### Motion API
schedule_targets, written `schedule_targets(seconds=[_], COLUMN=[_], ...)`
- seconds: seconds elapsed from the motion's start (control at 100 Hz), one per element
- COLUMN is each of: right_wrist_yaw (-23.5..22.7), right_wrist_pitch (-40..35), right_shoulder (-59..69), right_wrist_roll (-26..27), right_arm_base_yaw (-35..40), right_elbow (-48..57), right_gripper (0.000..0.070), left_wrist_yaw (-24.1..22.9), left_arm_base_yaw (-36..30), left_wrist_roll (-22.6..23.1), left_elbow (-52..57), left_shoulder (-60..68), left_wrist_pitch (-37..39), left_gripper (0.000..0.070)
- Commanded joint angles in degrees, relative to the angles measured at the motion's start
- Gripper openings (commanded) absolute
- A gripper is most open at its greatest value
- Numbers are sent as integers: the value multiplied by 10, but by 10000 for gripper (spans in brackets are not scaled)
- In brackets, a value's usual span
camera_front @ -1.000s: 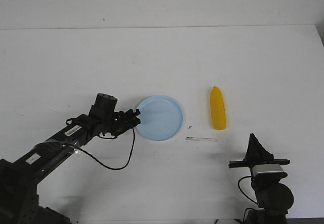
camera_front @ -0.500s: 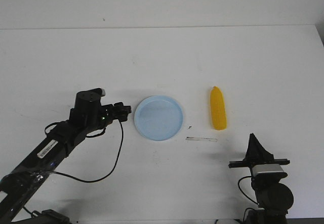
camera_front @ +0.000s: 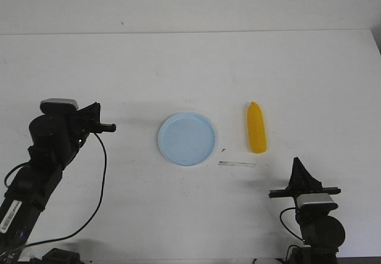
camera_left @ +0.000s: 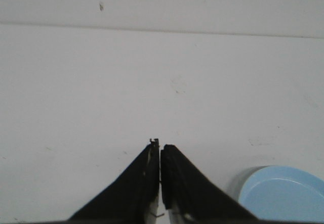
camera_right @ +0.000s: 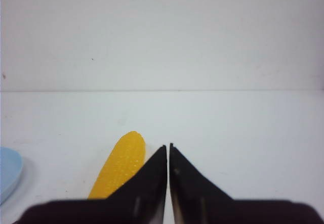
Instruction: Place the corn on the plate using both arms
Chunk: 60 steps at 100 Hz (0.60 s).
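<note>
The pale-blue plate (camera_front: 187, 139) lies flat at the middle of the white table; its edge shows in the left wrist view (camera_left: 283, 193) and the right wrist view (camera_right: 7, 173). The yellow corn (camera_front: 256, 128) lies on the table to the right of the plate, apart from it, and shows in the right wrist view (camera_right: 119, 168). My left gripper (camera_front: 108, 127) is shut and empty, well left of the plate; it also shows in the left wrist view (camera_left: 160, 145). My right gripper (camera_front: 296, 164) is shut and empty, near the front edge, in front of the corn; it also shows in the right wrist view (camera_right: 168, 147).
A thin strip of tape (camera_front: 237, 164) lies on the table just in front of the gap between plate and corn. The table's far edge (camera_front: 190, 33) meets a white wall.
My left arm has drawn back to the left, away from the plate's left rim, and its wrist has lifted. The plate has not moved. The right arm and the corn have not moved.
</note>
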Motion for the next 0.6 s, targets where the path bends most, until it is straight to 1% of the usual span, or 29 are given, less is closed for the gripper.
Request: schedule_targets(seconds=[0.0,0.08,0.23,0.28,0.59], right_wrist_yaw=[0,0,0,0,0], right_wrist_pitch=[6,6,6,6,6], right_shoulder=[0,0,0,0,0], right_wrist_roll=[6,6,6,6,6], right_arm_base_yaw=[1,1,1,1,1], right_elbow=[-1,-1,-1,-1,-1], right_gripper=[8,8,8,8,8], left_wrist_yaw=[-11,-19,-19,-19,-19], left_arm_base_yaw=[7,21,44,51,98], left_wrist_roll=[37,46,101,111,112], left_elbow=[-2,-10,-49,-69,-198], left_shoulder=[-14,-44,-113,-138,-319], left_wrist_pitch=[5,5,19,28,30], left_gripper=[1,1,1,1,1])
